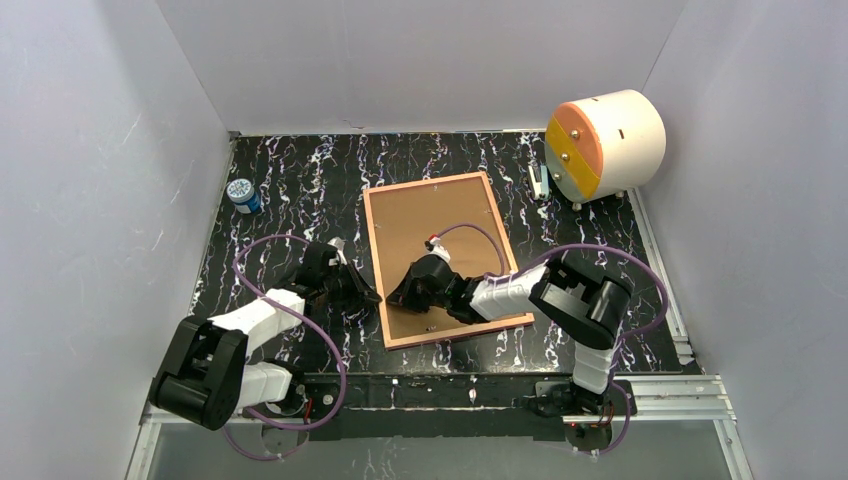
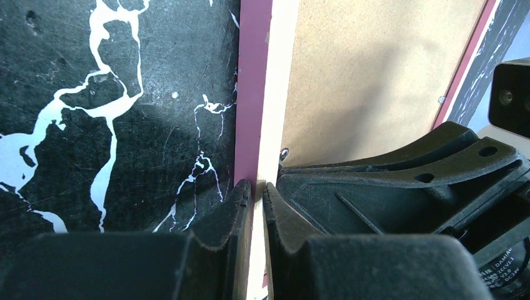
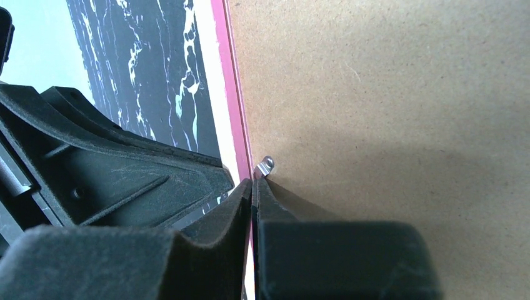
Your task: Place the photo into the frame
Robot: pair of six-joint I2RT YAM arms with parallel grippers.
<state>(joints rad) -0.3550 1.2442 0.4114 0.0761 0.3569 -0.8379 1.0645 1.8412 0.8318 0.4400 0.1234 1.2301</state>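
Left gripper (image 2: 256, 187) is at the bottom of the shot, its two black fingers pinched almost together on one rail of the thin rectangular frame (image 2: 255, 94), which is pink on the side and pale wood on the back. That rail runs straight up the view. Left of it is the black marble-look tabletop with white veins (image 2: 112, 125), right of it the flat brown fibreboard backing (image 2: 375, 75). The chunky black right gripper (image 2: 289, 172) lies over the board, tip just beside a tiny silver metal tab (image 2: 284, 152).
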